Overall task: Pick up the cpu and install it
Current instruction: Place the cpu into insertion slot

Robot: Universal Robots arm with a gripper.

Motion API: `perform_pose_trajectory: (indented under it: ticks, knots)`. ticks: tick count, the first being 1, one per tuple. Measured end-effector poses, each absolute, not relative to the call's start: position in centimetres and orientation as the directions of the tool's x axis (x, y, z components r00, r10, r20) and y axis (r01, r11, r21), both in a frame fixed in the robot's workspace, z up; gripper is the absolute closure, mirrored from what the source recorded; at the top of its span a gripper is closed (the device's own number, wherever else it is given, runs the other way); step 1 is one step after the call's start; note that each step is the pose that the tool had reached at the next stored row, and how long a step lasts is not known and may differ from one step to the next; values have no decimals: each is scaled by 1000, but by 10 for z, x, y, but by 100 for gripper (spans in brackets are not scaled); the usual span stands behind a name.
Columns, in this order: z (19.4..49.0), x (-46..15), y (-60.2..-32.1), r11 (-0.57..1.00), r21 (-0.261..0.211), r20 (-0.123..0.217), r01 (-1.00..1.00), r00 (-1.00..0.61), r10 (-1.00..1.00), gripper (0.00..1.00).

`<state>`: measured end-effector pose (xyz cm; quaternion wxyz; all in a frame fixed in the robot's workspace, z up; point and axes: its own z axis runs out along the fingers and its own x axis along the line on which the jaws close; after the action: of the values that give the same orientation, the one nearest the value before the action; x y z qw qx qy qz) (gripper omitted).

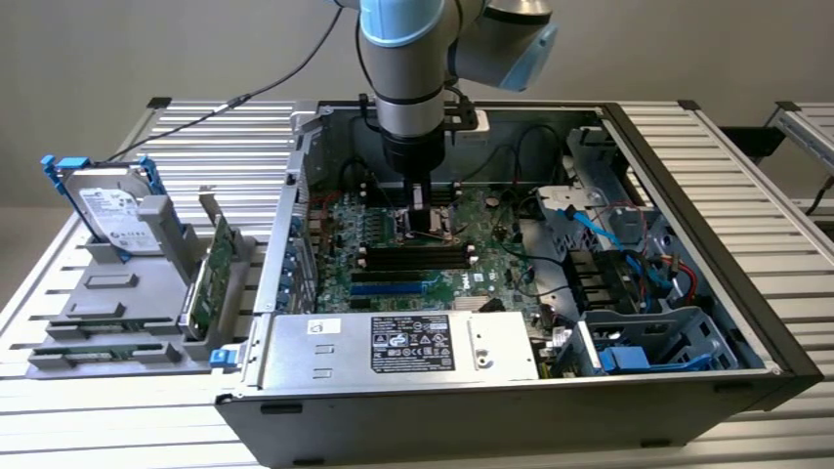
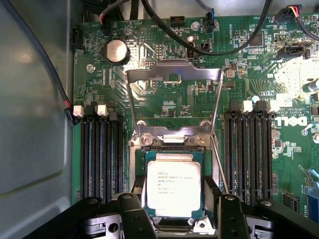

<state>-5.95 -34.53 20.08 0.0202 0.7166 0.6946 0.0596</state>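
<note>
End effector (image 1: 420, 223) clamped on the cpu (image 2: 173, 179), down in the socket (image 2: 169, 141)! DELL (image 2: 307, 130) printed on the motherboard (image 2: 164, 102). Case (image 1: 756, 293) on the slatted tabletop (image 1: 769, 176), drive (image 1: 111, 200) at its nine o'clock in the exterior view.

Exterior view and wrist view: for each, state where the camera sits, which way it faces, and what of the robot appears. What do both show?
Exterior view: off the arm, above the open computer case, looking obliquely down into it; shows the arm and gripper.
Wrist view: on the wrist, facing down at the motherboard; the gripper flanks the cpu.
Shared: the motherboard and its black memory slots.
</note>
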Motion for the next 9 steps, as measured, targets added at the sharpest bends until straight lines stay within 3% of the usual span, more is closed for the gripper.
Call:
perform_pose_trajectory:
  ticks: [9]
  knots:
    - [201, -59, -345, -34, 112, 57, 993, 28, 998, 45]
